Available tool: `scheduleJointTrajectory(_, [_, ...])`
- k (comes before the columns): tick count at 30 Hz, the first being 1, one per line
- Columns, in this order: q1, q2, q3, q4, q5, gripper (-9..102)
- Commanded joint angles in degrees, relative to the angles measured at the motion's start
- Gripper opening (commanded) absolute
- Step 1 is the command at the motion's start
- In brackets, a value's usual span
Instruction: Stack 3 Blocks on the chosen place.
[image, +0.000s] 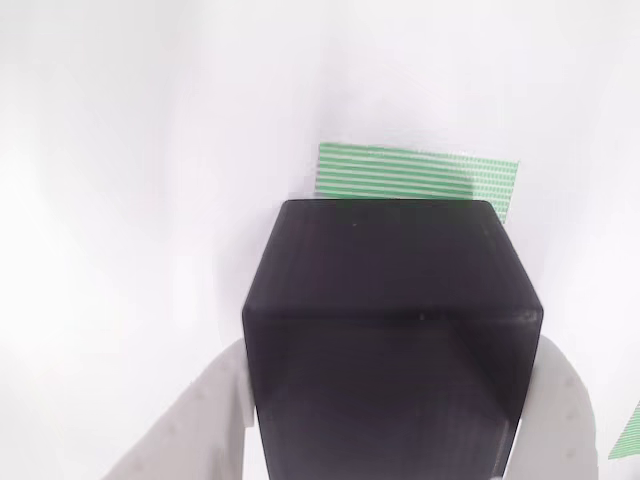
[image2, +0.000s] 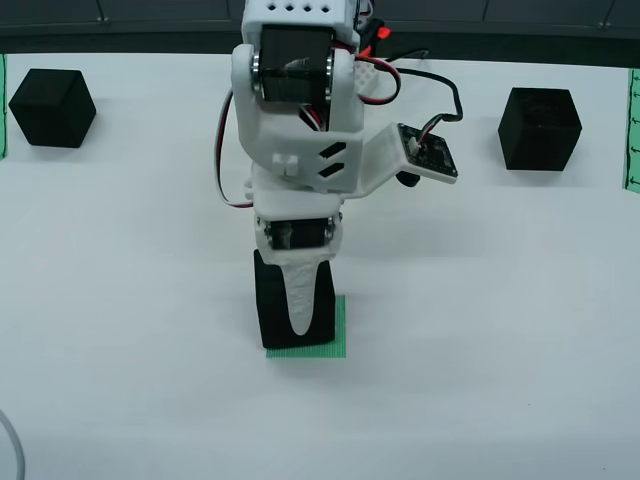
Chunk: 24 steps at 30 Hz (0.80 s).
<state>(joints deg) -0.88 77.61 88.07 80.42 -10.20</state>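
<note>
In the view from above, my gripper is shut on one black block, white fingers pointing down over its face. That block sits over the left part of the chosen place, a green-striped square; I cannot tell whether it touches the surface. Two more blocks stand far apart, one at the far left and one at the far right. In the view that rides on the gripper, the held block sits between the two white fingers, with the chosen place just beyond its top edge.
Narrow green-striped strips run along the left edge and right edge of the white table. A dark band borders the far side. A thin cable curves at the bottom left corner.
</note>
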Motion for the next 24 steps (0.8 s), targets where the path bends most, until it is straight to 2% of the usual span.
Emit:
scheduleJointTrajectory(1, [-0.8, -0.8, -3.2, -0.8, 0.4, 20])
scheduleJointTrajectory(13, [-2.4, -2.6, -4.5, -0.2, 0.4, 21])
scheduleJointTrajectory(21, [-3.4, -2.0, -2.4, 0.1, -0.4, 38])
scheduleJointTrajectory(24, [-3.7, -1.8, -1.5, 0.3, -0.6, 38])
